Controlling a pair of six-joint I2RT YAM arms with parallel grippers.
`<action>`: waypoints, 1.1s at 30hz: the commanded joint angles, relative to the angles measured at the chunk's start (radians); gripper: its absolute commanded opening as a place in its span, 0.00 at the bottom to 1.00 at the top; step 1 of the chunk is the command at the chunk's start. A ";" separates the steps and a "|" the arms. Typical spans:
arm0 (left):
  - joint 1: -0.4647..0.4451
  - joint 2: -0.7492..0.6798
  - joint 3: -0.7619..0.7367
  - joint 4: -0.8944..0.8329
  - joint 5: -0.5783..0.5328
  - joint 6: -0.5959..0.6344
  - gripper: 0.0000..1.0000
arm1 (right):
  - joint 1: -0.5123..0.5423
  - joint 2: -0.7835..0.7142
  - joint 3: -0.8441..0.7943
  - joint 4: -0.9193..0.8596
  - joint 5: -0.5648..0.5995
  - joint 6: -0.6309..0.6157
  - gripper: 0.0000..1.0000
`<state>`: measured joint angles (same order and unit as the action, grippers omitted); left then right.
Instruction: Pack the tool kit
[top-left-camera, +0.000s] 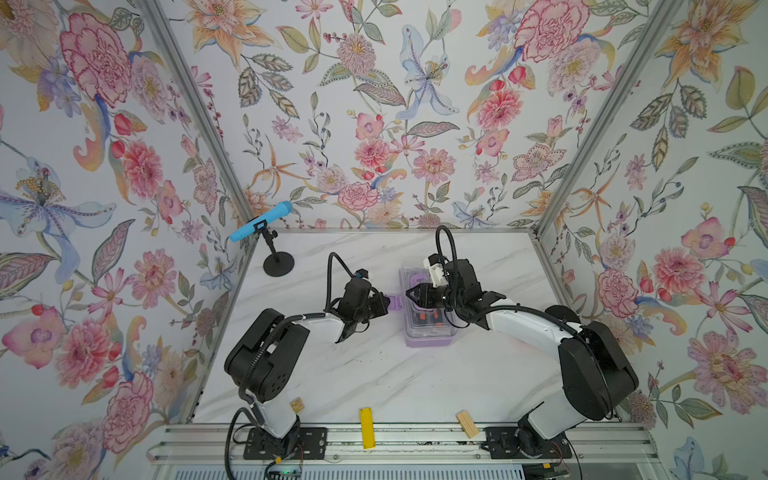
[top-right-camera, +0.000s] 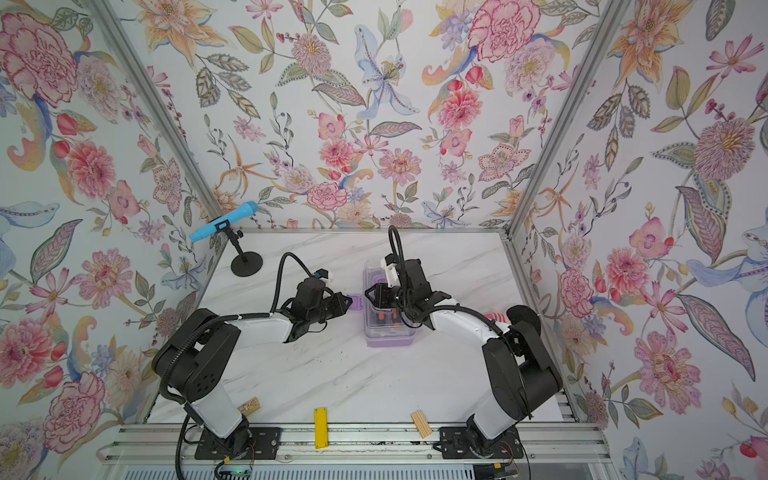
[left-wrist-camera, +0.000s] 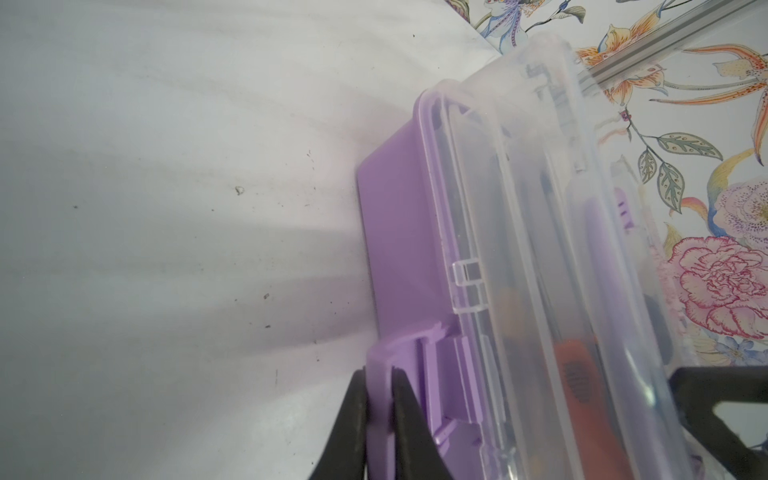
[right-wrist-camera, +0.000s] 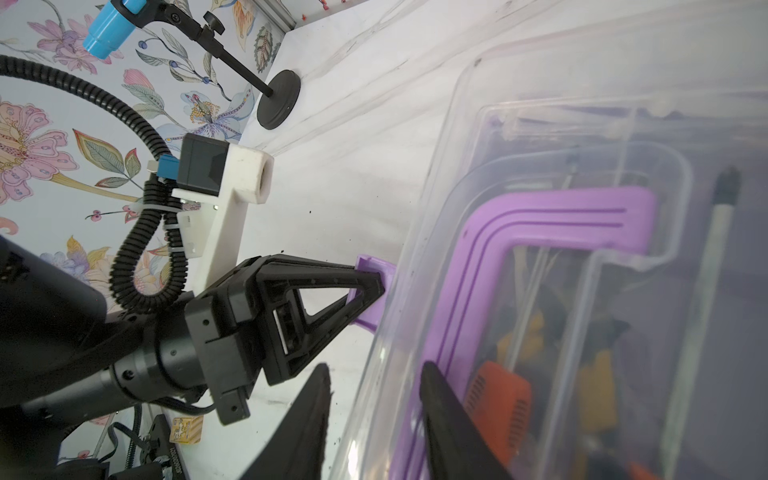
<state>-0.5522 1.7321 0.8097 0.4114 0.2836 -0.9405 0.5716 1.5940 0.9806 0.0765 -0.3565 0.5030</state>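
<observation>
Two-armed: pinching the purple latch (left-wrist-camera: 432, 365) with the left gripper (left-wrist-camera: 376, 374), fingers clamped on it; straddling the clear lid (right-wrist-camera: 540, 124) edge with the right gripper (right-wrist-camera: 376, 368), fingers apart.

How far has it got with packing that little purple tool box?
Nearly done. The tools lie inside the case and the clear lid looks down. The left gripper pinches the purple latch, which sticks out unfastened; the right gripper, jaws apart, straddles the lid's edge. Remaining: snapping the latch shut.
</observation>
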 joint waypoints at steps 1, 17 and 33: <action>-0.023 -0.039 0.040 0.019 0.060 0.028 0.16 | 0.007 0.050 -0.065 -0.227 0.020 0.017 0.39; -0.063 -0.040 0.039 0.103 0.083 -0.004 0.27 | 0.009 0.048 -0.076 -0.222 0.019 0.013 0.42; -0.072 -0.067 0.009 0.143 0.082 -0.027 0.37 | 0.008 0.046 -0.077 -0.224 0.016 0.014 0.46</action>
<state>-0.6014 1.7107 0.8318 0.4866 0.3222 -0.9550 0.5735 1.5894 0.9730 0.0917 -0.3634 0.5026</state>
